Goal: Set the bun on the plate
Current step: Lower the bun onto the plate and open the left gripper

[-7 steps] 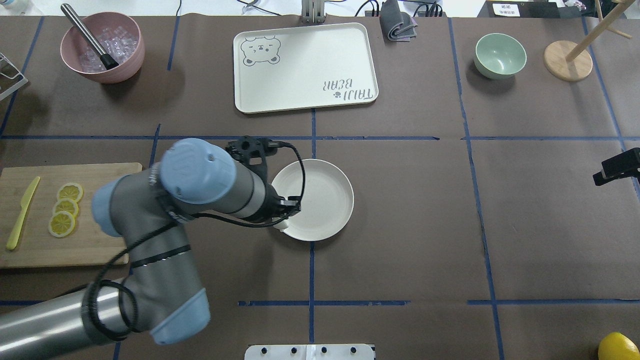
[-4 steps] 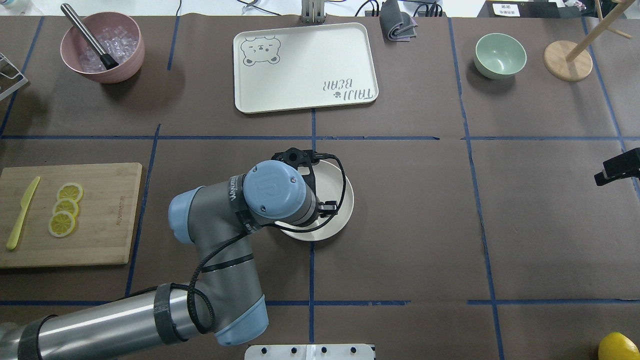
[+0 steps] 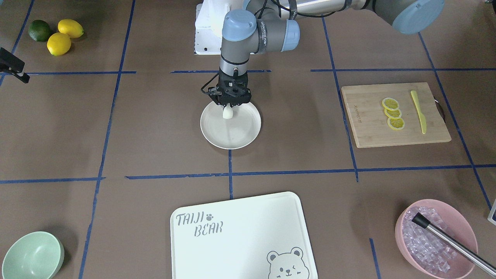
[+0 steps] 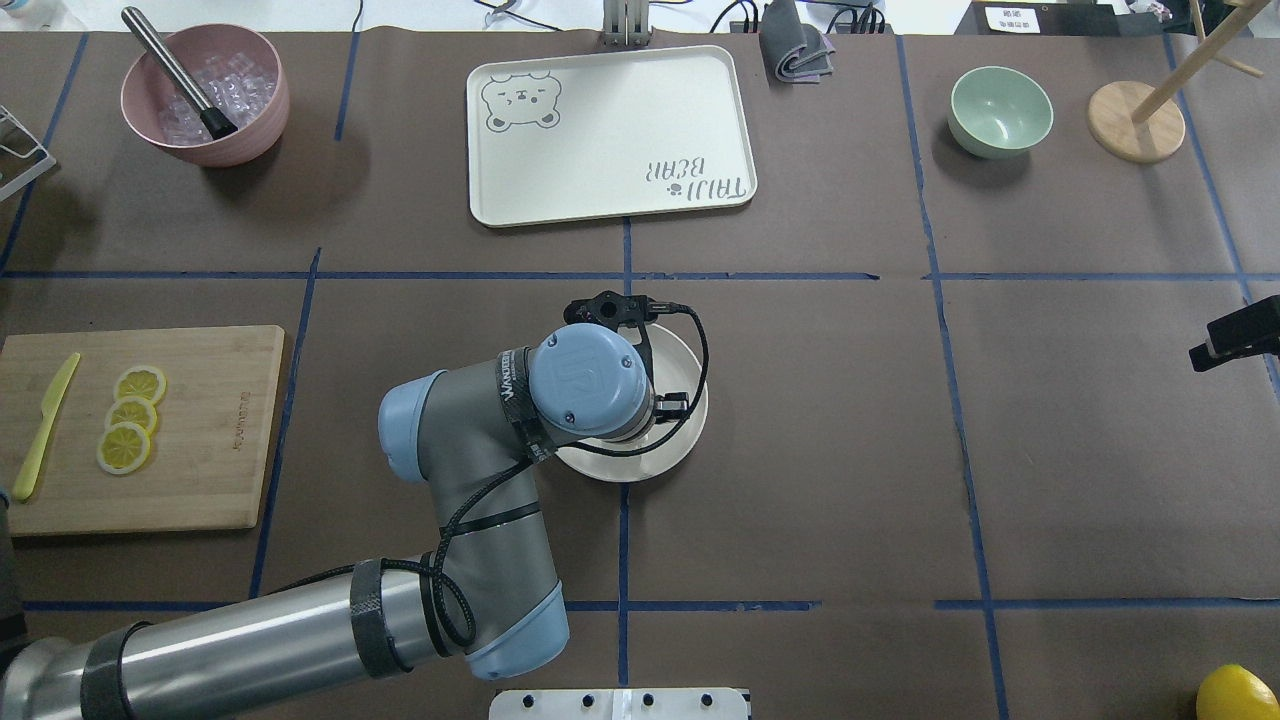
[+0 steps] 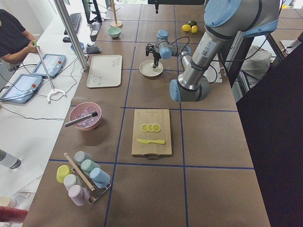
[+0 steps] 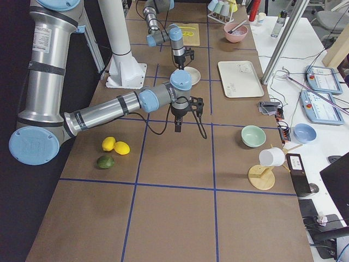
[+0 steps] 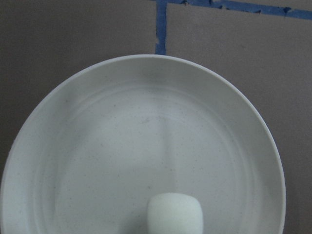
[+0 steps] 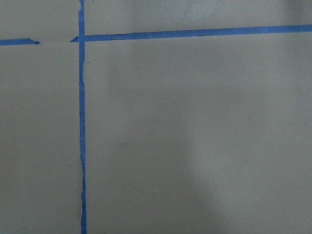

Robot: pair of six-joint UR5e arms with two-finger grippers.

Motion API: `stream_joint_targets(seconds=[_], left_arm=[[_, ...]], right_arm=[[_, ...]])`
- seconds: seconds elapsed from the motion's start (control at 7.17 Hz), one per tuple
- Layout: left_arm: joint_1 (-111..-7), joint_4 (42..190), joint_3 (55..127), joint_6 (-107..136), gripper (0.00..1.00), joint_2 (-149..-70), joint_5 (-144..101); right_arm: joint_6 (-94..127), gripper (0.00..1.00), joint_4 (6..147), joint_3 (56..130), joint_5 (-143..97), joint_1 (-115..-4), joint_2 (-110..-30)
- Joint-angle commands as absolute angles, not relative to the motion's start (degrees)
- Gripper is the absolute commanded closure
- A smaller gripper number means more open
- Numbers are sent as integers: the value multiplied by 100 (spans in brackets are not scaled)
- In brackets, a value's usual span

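The round cream-white plate (image 3: 232, 133) lies in the middle of the table, and my left arm covers most of it in the overhead view, leaving its near right part (image 4: 662, 455) visible. My left gripper (image 3: 229, 105) points straight down over the robot-side part of the plate, shut on the small white bun (image 3: 228, 112). The bun hangs at or just above the plate's surface. In the left wrist view the bun (image 7: 174, 214) fills the bottom centre with the plate (image 7: 122, 146) under it. My right gripper (image 6: 176, 128) hovers over bare table far to the right; it is wide open.
A bear-print tray (image 4: 610, 135) lies beyond the plate. A cutting board (image 4: 200, 430) with lemon slices and a yellow knife sits at left, a pink bowl of ice (image 4: 205, 95) far left, a mint bowl (image 4: 1000, 110) far right. Lemons and a lime (image 3: 58, 33) sit near the robot's right.
My left arm has swung right, carrying the bun from the plate's near left rim to a spot over the plate. The right arm has stayed still.
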State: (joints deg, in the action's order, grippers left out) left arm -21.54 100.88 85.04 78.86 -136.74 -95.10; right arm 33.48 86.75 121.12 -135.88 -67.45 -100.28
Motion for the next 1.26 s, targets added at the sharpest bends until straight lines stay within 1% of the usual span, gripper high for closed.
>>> stream_joint_targets(seconds=[0.0,0.28,0.42,0.56,0.7,0.98,1.12], left_arm=[[-2153,10090,8403,7884,71,-13685,-9405],[-2153,10090,8402,7884,69,-13684,-9413],[-2153,10090,8402,7884,42,-13676,-9404],[-2153,10090,8402,7884,22,-13684,-9404],[-2153,10090,8402,7875,9,-13685,-9404],[-2153,10072,8402,7875,1,-13685,-9396],[-2153,10055,8411,7875,1,-13676,-9396]], right_arm=[[3349,0,8675,12111,-13588,-6741,-10020],[3357,0,8675,12120,-13588,-6741,-10020],[3357,0,8675,12111,-13588,-6741,-10020],[3357,0,8675,12103,-13588,-6733,-10020],[3357,0,8675,12103,-13588,-6741,-10020],[3357,0,8675,12094,-13588,-6741,-10011],[3357,0,8675,12094,-13588,-6733,-10011]])
